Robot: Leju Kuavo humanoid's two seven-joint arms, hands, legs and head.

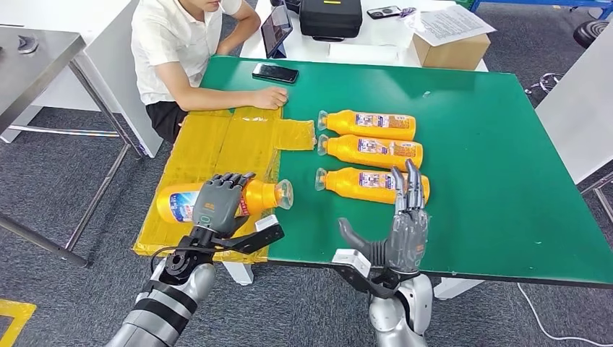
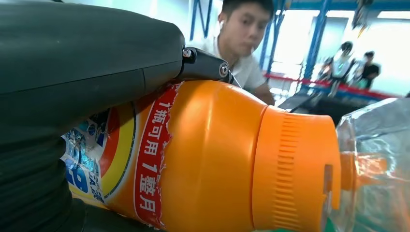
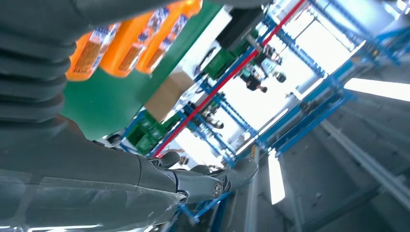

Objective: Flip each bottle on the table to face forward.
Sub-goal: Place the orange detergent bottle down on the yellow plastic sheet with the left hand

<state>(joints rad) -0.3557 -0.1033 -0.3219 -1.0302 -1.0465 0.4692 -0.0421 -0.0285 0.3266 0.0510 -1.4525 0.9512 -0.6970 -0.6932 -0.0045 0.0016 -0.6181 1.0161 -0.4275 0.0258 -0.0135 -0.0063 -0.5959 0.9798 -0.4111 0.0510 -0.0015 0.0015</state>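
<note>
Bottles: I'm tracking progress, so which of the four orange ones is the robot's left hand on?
The lone bottle held above the yellow taped sheet, under the left hand. The other three lie in a row on the green table.

bottles (image 1: 369, 154): orange w/ blue-white labels, clear caps | tabletop (image 1: 491, 144): green | sheet (image 1: 217, 152): yellow | robot hand (image 1: 217, 204): dark grey | person's shirt (image 1: 170, 40): white

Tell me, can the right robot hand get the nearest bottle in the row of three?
Probably yes. The right robot hand is open, fingers pointing up just in front of the nearest bottle, and only bare green table lies between them.
</note>
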